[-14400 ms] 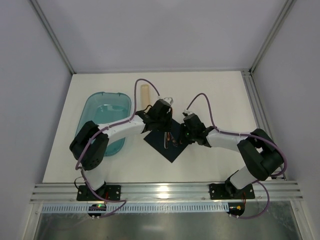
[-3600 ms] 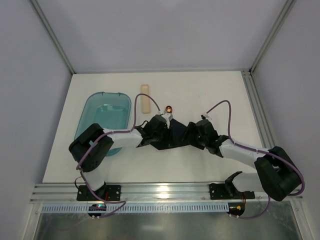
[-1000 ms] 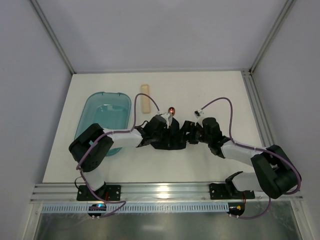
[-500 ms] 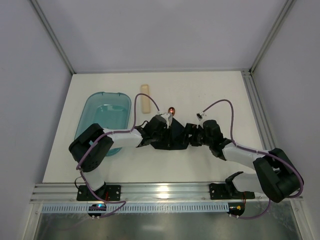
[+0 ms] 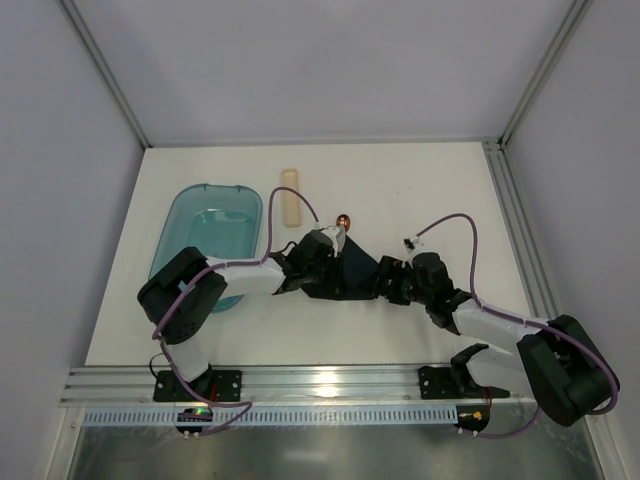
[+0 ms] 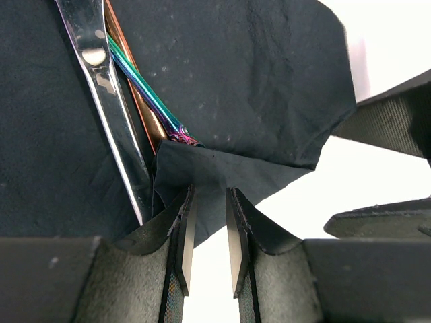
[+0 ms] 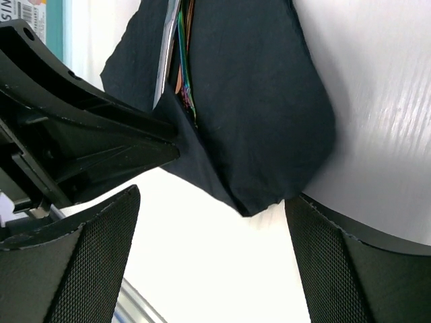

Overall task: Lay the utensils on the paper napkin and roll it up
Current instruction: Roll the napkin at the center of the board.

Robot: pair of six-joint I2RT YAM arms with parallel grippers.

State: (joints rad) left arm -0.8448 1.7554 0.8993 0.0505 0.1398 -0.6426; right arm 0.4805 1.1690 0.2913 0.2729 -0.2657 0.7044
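Note:
The dark navy paper napkin (image 5: 352, 272) lies mid-table, its near edge folded over the ends of the utensils (image 6: 128, 87). These are a silver, a copper and an iridescent handle side by side, also visible in the right wrist view as utensils (image 7: 182, 60). A copper spoon bowl (image 5: 343, 220) sticks out at the napkin's far end. My left gripper (image 6: 207, 229) rests at the napkin's (image 6: 256, 81) near corner. Its jaws stand a narrow gap apart, with a raised fold at the tips. My right gripper (image 7: 209, 269) is wide open just right of the napkin (image 7: 262, 101), nothing between its fingers.
A translucent teal tub (image 5: 205, 240) stands at the left. A pale wooden stick (image 5: 290, 197) lies beyond the napkin. The left gripper's fingers (image 7: 87, 134) fill the left of the right wrist view. An aluminium rail (image 5: 510, 220) runs along the table's right edge.
My right gripper has risen a little and opened at the napkin's right side. The left gripper has moved down, and the napkin's near edge is now folded over the ends of the utensils.

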